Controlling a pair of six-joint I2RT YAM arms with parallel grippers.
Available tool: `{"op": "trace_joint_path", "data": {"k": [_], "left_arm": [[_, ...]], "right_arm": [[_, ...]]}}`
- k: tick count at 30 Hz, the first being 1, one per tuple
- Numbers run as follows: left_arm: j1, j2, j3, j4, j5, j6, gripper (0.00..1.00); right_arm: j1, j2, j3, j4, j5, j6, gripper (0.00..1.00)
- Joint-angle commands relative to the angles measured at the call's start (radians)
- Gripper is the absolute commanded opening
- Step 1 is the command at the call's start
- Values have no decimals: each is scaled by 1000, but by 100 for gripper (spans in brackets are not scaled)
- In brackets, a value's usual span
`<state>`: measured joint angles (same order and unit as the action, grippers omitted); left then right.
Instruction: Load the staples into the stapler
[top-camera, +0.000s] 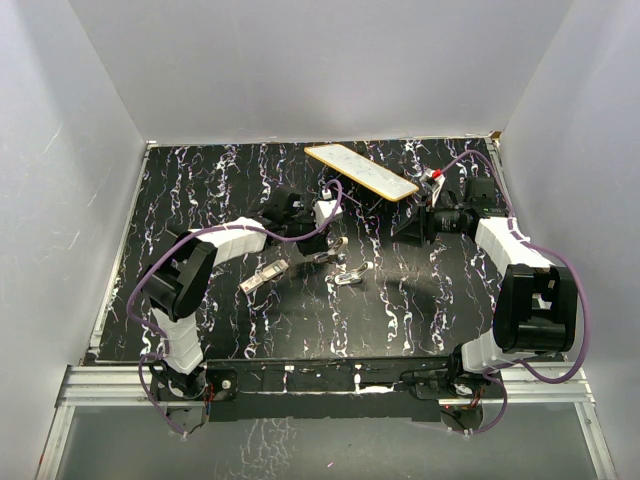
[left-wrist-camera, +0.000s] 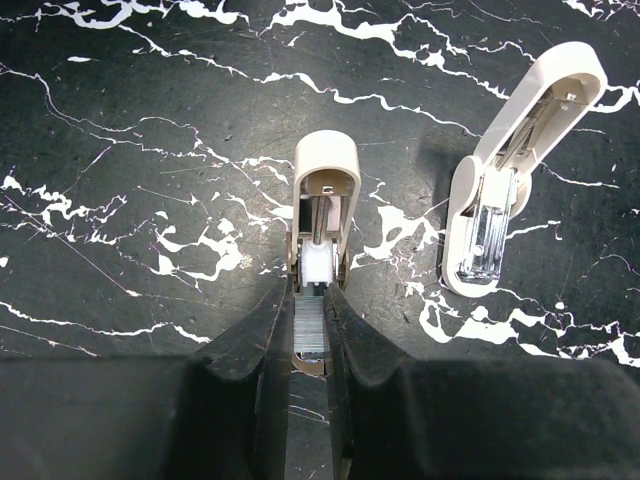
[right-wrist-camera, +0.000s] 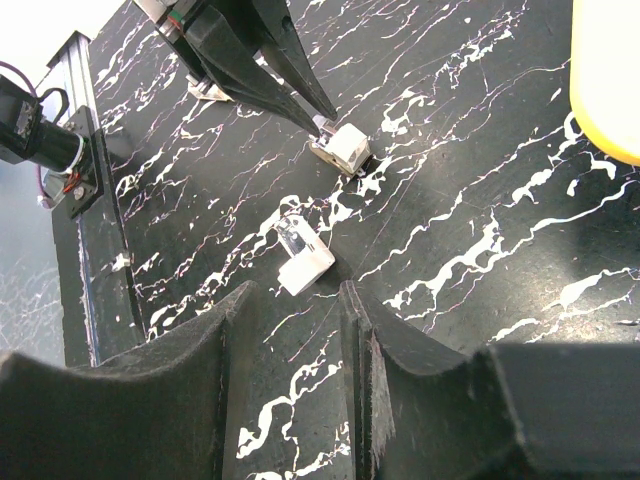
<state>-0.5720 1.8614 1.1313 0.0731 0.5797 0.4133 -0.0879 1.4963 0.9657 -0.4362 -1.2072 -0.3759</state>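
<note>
A small whitish stapler (left-wrist-camera: 326, 190) lies opened on the black marbled table, also in the top view (top-camera: 337, 247) and the right wrist view (right-wrist-camera: 343, 148). A silver staple strip (left-wrist-camera: 311, 325) sits in its channel. My left gripper (left-wrist-camera: 310, 292) is shut on that strip at the stapler's near end; it also shows in the top view (top-camera: 326, 251). A second whitish stapler part with a shiny magazine (left-wrist-camera: 500, 190) lies just to the right (top-camera: 350, 275). My right gripper (right-wrist-camera: 297, 298) is open and empty, held high above the table, well away from that part (right-wrist-camera: 302, 260).
A long yellow-edged flat board (top-camera: 360, 170) lies at the back, its corner in the right wrist view (right-wrist-camera: 610, 80). A red-and-white fitting sits on the right wrist. Another small whitish piece (top-camera: 264, 279) lies left of the left gripper. White walls enclose the table.
</note>
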Motion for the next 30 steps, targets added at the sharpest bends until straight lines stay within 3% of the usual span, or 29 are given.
{"op": "trace_joint_path", "data": {"k": [1,30], "left_arm": [[4,-3,29,-22,58,24,3],[3,32,29,-15,66,21,3]], "right_arm": [[-8,-17,-1,45,-28,-10,41],[-7,-18,-1,44,-29,-11,41]]}}
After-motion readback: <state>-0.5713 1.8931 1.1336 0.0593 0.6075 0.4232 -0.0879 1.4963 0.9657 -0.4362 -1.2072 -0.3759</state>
